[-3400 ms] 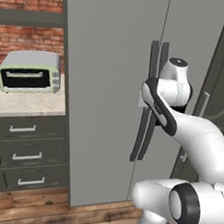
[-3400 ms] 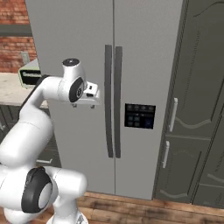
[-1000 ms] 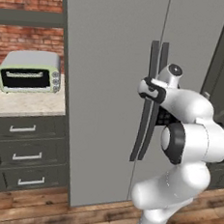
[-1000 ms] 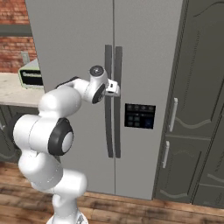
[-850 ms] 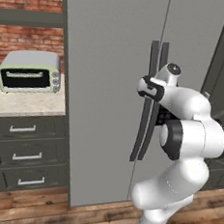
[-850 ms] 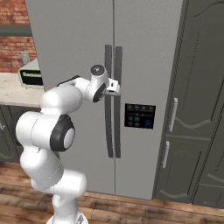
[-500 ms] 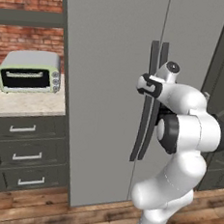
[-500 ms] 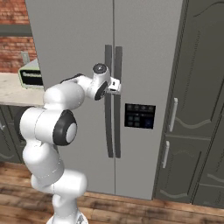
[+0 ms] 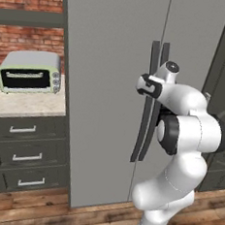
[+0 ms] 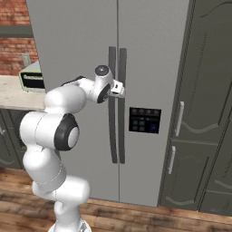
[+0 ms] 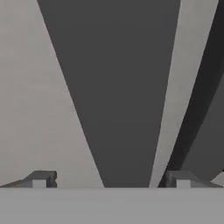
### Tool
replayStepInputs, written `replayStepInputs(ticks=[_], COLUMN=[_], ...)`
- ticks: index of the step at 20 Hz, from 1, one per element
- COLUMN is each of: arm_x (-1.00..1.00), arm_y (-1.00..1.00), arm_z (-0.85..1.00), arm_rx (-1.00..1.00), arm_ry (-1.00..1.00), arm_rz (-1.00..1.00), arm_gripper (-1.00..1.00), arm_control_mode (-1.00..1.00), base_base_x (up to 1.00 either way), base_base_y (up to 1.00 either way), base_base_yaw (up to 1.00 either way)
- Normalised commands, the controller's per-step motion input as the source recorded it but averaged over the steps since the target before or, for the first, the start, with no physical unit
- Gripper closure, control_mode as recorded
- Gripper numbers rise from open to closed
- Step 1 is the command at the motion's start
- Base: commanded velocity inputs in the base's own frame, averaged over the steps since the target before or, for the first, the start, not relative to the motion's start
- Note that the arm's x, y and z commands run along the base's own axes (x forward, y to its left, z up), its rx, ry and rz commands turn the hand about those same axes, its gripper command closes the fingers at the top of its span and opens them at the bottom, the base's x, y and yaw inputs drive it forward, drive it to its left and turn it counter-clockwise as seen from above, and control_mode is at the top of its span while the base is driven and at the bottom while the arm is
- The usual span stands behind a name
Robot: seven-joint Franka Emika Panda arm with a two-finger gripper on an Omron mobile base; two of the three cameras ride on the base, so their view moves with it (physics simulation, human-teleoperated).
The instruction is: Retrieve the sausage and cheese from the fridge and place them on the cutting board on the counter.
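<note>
The fridge [image 10: 81, 41] is shut, both doors closed, so the sausage and cheese are taken to be inside, unseen; the end effector [image 10: 120, 90] is held at the upper part of the left door handle [image 10: 112, 104], which in the hand view runs as a broad dark bar [image 11: 118, 87] from 12 o'clock down to 6 o'clock, straight between the two fingertips [image 11: 41, 178]; the jaws are spread wide, one on each side of that bar, and nothing is gripped yet; the handle's long axis is vertical, crossing the line between the tips, so a closing squeeze is judged to catch it squarely; the right door handle [image 10: 122, 104] lies just beside, at 3 o'clock from the end effector; the desk [image 9: 17, 106] with the toaster oven [image 9: 28, 72] lies well apart at 9 o'clock in the left base view.
</note>
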Motion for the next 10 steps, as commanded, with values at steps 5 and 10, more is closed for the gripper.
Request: replayStepInputs(ticks=[5, 10], arm_x=[0.08, 0.13], arm_y=[0.25, 0.13], arm_z=[0.0, 0.0], arm_rx=[0.0, -0.02], arm_ry=[-0.02, -0.04], arm_rz=[0.01, 0.04], arm_gripper=[-1.0, -1.0], arm_control_mode=[-1.0, -1.0], base_base_x=[0.0, 0.0], base_base_y=[0.0, 0.0], base_base_yaw=[0.0, 0.0])
